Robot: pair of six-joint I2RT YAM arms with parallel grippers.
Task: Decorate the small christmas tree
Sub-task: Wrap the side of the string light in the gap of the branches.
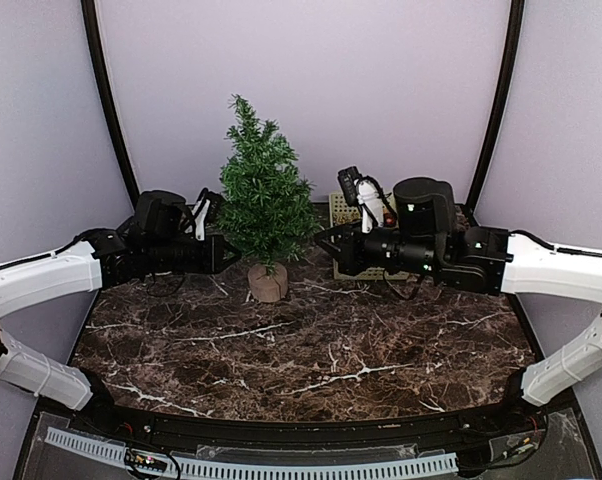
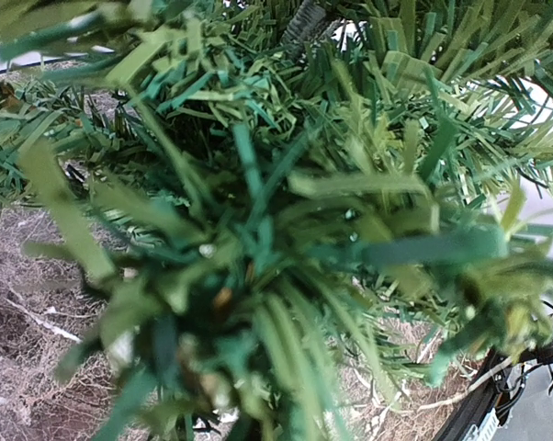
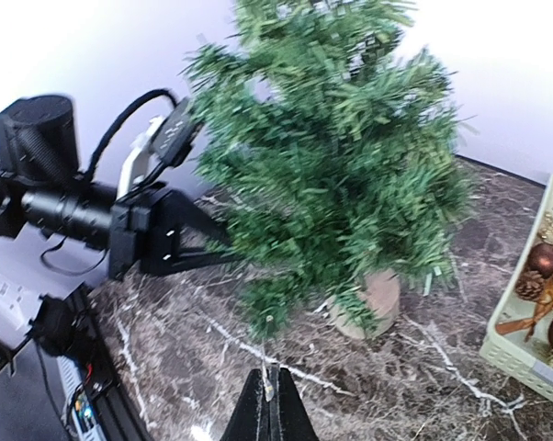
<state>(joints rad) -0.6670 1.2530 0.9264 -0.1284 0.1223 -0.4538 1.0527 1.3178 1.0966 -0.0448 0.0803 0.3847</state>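
The small christmas tree (image 1: 264,200) stands upright in its tan stump base (image 1: 268,283) at the back middle of the marble table; it also shows in the right wrist view (image 3: 350,165). My left gripper (image 1: 227,256) reaches into its lower left branches. Its fingers (image 3: 189,243) converge into the foliage and look shut on a branch. Needles (image 2: 276,239) fill the left wrist view and hide the fingers. My right gripper (image 3: 271,404) is shut up at the right side of the tree, pinching a thin thread (image 3: 270,354) that runs up to a low branch tip.
A pale woven basket (image 3: 520,363) with brown baubles (image 3: 543,258) and a pine cone stands right of the tree, behind my right arm (image 1: 346,210). A curved black rail (image 1: 281,430) edges the dark marble table (image 1: 311,350). Purple walls close the back.
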